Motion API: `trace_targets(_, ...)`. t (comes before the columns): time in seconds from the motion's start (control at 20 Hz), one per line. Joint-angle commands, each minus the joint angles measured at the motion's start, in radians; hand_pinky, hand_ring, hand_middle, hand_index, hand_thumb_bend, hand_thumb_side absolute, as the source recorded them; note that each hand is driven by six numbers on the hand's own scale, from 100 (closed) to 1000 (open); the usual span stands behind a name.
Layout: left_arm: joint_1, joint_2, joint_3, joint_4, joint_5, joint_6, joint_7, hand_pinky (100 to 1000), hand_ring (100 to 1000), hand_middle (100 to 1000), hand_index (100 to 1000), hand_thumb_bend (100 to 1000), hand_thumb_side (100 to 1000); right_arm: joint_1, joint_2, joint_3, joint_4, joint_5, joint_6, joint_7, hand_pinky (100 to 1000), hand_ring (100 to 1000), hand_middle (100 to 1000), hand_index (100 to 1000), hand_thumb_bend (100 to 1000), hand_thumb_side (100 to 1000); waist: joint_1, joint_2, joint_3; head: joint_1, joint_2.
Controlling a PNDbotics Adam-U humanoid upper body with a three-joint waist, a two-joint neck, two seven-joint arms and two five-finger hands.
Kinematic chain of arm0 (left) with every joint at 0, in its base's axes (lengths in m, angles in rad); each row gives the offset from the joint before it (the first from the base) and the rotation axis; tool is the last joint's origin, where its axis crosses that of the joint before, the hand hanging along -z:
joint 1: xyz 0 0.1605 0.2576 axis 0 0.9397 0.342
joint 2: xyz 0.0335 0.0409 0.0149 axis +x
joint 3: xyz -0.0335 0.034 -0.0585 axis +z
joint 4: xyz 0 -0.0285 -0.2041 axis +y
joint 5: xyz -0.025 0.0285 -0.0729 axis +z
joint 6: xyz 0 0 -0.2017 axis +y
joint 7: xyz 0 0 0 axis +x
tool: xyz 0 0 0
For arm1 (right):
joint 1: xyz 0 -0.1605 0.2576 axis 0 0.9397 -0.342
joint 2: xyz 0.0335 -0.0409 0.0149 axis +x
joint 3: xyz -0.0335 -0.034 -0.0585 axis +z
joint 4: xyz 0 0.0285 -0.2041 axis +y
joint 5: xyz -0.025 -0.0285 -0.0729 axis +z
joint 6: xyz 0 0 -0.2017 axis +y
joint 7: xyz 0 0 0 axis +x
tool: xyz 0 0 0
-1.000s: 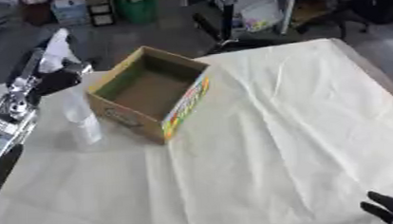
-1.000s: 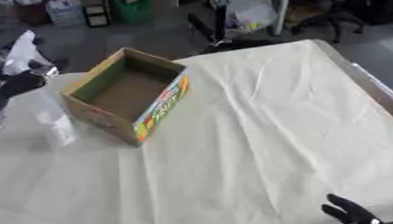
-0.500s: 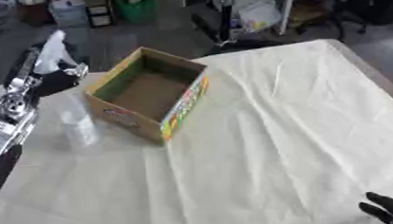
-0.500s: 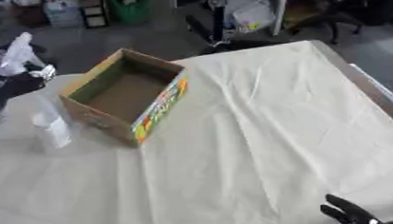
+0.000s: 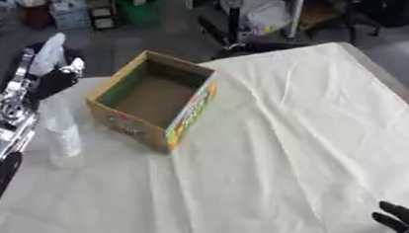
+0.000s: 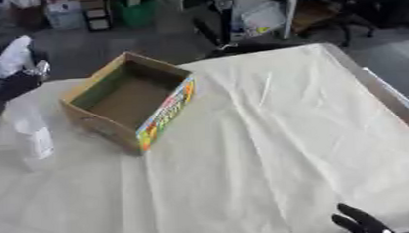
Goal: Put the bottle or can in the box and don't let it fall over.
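The surface (image 5: pixel 278 150) in front of you is covered with a creased white cloth; behind it lies a cluttered floor with bins, chairs and bags.

At the far left, your left arm enters from the view's edge. The left hand (image 5: pixel 55 78) sits at the upper left corner of the surface, around the neck of the bottle. Its fingers appear dark and bunched, and they are curled around the bottle.

The bottle (image 5: pixel 59 128) is clear plastic and stands upright on the cloth, just beside the left wall of the box and outside it.

The box (image 5: pixel 155 107) is an open cardboard carton with a colourful printed side panel facing you and to the right. It rests flat on the surface, turned at an angle, and its interior shows the brown bottom and green inner walls.

At the lower right corner, your right hand (image 6: pixel 361 224) shows only dark fingers pointing upward, spread and holding nothing.
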Motion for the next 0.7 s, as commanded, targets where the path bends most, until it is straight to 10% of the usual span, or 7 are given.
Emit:
trace_targets(0.05, -0.011, 0.067, 0.028, -0.07, 0.033, -0.015, 0.002, 676, 410, 100, 405, 100, 100, -0.001, -0.009, 0.0, -0.01, 0.003, -0.008, 0.007, 748, 1000, 1000, 1000, 100, 470, 0.0, -0.008, 0.003, -0.004, -0.011)
trace_targets(0.7, -0.147, 0.123, 0.028, -0.159, 0.228, -0.043, 0.017, 666, 397, 100, 406, 100, 100, -0.002, -0.016, 0.019, -0.01, 0.004, -0.01, 0.007, 746, 1000, 1000, 1000, 100, 470, 0.001, -0.006, -0.021, 0.01, -0.017)
